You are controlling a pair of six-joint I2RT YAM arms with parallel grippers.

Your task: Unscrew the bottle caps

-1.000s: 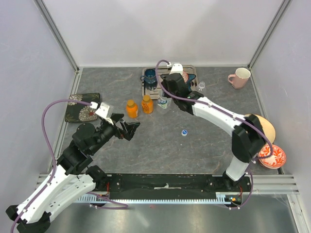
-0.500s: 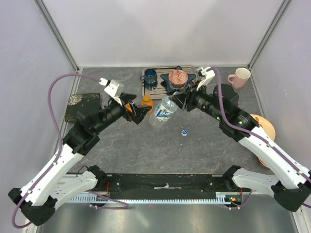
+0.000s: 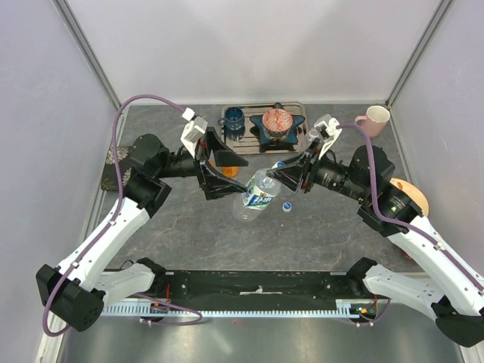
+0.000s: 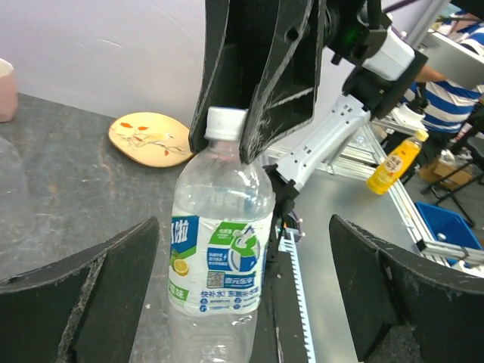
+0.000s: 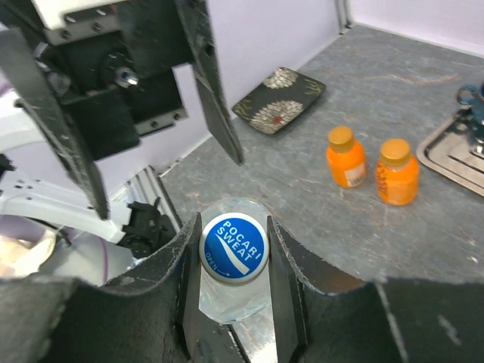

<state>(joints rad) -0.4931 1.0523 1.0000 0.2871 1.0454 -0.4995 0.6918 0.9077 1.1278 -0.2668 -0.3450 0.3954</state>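
Observation:
A clear water bottle [image 3: 255, 194] with a blue-white label hangs tilted above the table. My right gripper [image 3: 281, 176] is shut on its blue cap [image 5: 234, 248], one finger on each side. My left gripper [image 3: 239, 178] stands wide open, and the bottle's body [image 4: 221, 253] lies just beyond its fingertips. In the right wrist view, two short orange bottles [image 5: 345, 157] [image 5: 396, 172] stand capped on the table. A loose blue cap [image 3: 287, 206] lies on the table below the held bottle.
A metal tray [image 3: 299, 136] at the back holds a blue mug [image 3: 234, 117] and a star-shaped plate with a bowl [image 3: 277, 122]. A pink mug [image 3: 373, 119] stands back right. A dark floral dish [image 3: 113, 162] lies left, and an orange plate [image 3: 414, 194] right.
My right gripper carried the labelled bottle from beside the tray toward the table's middle. My left arm swung up from the near left, and its open jaws now face the bottle.

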